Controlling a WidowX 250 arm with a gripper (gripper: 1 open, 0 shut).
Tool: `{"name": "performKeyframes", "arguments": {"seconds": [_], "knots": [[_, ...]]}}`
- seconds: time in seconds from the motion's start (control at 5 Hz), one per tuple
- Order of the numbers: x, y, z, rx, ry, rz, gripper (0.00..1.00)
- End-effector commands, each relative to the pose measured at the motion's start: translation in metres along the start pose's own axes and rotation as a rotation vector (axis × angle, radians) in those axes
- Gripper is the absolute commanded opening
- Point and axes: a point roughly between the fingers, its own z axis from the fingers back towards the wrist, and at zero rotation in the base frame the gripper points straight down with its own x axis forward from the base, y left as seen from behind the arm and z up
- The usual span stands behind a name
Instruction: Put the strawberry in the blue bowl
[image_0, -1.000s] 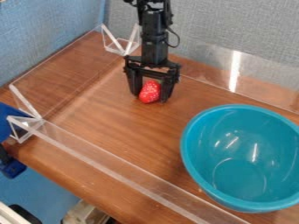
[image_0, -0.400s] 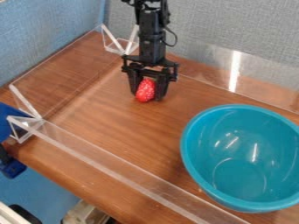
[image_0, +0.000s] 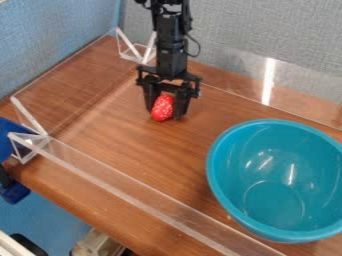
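1. Surface (image_0: 127, 155): brown, wood-toned, glossy; a blue wall panel (image_0: 54, 38) borders it at upper left and a grey textured wall (image_0: 261, 42) stands behind its far edge.
2. End effector (image_0: 166, 90): black, pointing down near the surface's far edge, left of the blue bowl in the view. Its fingers stand partly open, one on each side of the strawberry.
3. Strawberry (image_0: 162, 108): red, between the fingers, toward the far part of the surface. It appears gripped; whether its underside touches the surface cannot be told.
4. Blue bowl (image_0: 235, 192): large, round, teal-blue, glossy, upright at the right of the view, nearer the camera than the strawberry and well apart from it. Pale reflections show on the inside. The strawberry is outside the bowl.
5. Clear frame pieces (image_0: 30, 135): angular, at the left edge of the surface; a similar clear piece (image_0: 131, 47) stands at the far edge, just beside the arm.
6. Dark blue object (image_0: 11, 188): at the left border of the view, beside the surface; identity unclear.
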Motion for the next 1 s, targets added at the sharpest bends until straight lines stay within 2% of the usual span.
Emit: {"name": "performKeyframes", "arguments": {"seconds": [0.0, 0.4, 0.8], "knots": [[-0.003, -0.003, 0.036, 0.016, -0.091, -0.017, 0.0], [-0.013, -0.007, 0.055, 0.025, -0.124, -0.031, 0.0], [-0.047, -0.046, 0.129, 0.038, -0.264, -0.086, 0.0]]}}
